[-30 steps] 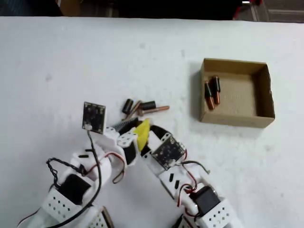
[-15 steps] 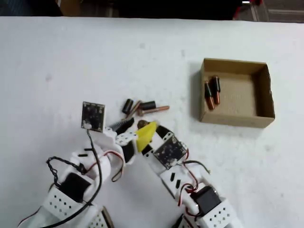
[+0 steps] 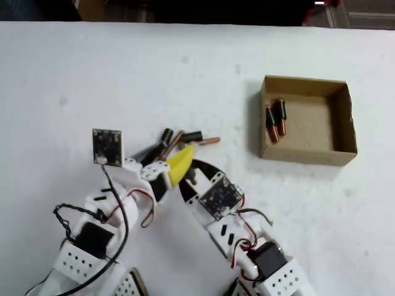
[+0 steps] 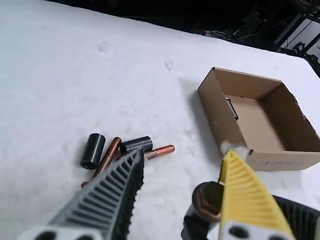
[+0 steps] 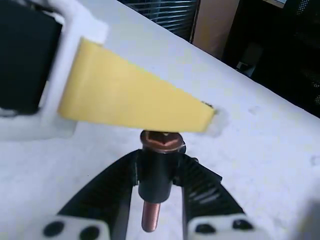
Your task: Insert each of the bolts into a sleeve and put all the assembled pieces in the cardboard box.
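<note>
My right gripper (image 5: 159, 167) is shut on a black sleeve (image 5: 157, 172) with a copper bolt (image 5: 159, 140) through it, held just above the table (image 3: 74, 74); this held piece (image 4: 206, 201) sits beside the left arm's yellow finger (image 5: 135, 102). My left gripper (image 4: 182, 155) stands open over the loose parts. Those are two empty black sleeves and two bare bolts. The cardboard box (image 3: 305, 154) on the right holds two assembled pieces (image 3: 275, 119).
Both arms crowd together near the front middle of the table. The open box (image 4: 215, 112) stands to the right of the loose parts, with bare table between them.
My left gripper has swung away from the right gripper's held piece, to the left and farther out over the loose parts. The right gripper has kept its hold, nearly still.
</note>
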